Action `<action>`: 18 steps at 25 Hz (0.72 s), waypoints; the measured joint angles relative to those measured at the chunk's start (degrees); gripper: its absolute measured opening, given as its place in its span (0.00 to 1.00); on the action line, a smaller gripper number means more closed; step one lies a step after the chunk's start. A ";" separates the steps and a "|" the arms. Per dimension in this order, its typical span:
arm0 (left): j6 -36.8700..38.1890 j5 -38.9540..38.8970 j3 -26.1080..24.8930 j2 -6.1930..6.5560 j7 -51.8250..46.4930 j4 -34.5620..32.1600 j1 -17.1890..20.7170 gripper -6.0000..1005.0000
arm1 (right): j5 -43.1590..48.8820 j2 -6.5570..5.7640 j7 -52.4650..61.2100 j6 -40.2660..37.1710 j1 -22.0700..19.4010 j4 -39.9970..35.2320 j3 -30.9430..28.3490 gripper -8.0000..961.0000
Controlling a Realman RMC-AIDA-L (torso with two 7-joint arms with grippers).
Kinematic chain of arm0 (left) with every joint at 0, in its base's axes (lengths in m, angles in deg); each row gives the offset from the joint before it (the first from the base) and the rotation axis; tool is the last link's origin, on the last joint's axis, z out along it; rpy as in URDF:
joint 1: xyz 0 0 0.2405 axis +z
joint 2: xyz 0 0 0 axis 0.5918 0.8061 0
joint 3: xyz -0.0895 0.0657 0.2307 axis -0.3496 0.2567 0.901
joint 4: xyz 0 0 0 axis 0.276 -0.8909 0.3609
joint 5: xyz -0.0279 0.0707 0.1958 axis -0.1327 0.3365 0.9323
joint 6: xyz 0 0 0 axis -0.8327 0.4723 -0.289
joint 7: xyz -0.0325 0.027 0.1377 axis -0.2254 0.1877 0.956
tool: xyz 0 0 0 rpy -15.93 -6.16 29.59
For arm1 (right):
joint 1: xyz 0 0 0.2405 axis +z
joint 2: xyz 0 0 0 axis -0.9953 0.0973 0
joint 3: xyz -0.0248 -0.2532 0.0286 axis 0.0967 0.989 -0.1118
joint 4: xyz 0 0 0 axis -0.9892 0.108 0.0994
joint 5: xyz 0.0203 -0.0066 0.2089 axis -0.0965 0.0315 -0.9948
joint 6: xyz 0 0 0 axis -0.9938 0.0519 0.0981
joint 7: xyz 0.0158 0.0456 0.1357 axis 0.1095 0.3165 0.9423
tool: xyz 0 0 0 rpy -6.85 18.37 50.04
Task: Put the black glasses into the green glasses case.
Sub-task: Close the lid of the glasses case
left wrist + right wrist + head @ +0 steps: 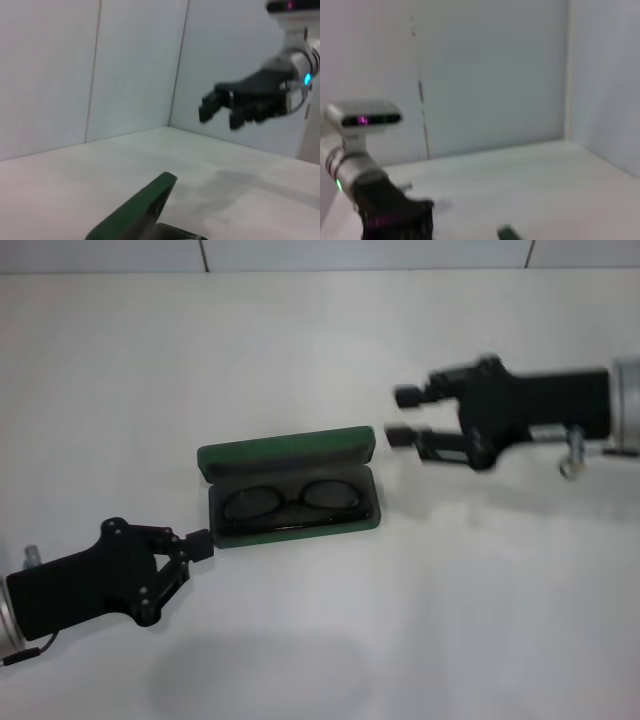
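Observation:
The green glasses case [285,456] lies open in the middle of the table, its lid standing up at the back. The black glasses [292,502] rest folded inside on the grey lining. My left gripper [199,544] is shut with nothing in it, its tip right at the case's left front corner. My right gripper [403,416] hovers open just right of the lid's right end, holding nothing. The left wrist view shows the lid's edge [142,207] and the right gripper [222,107] beyond it. In the right wrist view a small piece of the case [506,233] shows.
The white table [470,620] runs back to a white wall [360,254]. The right wrist view shows my left arm [390,212] and the wrist camera [364,115] on it.

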 joint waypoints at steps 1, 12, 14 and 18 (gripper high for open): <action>-0.13 0.45 0.01 -0.01 -0.13 0.02 -0.24 0.01 | -0.07 0.01 -1.68 -0.03 -1.70 0.71 -0.22 0.37; -6.03 0.63 -1.06 -0.86 -3.14 0.13 -2.34 0.01 | -0.81 0.07 -18.21 -4.89 -11.21 12.31 -5.90 0.65; -6.97 0.43 -1.34 -1.06 -3.61 0.13 -2.58 0.01 | -0.84 0.16 -20.41 -5.76 -12.32 12.78 -6.97 0.72; -7.09 0.56 -1.37 -1.48 -4.54 0.12 -3.45 0.01 | -1.45 0.64 -25.56 -6.32 -13.97 13.12 -7.65 0.74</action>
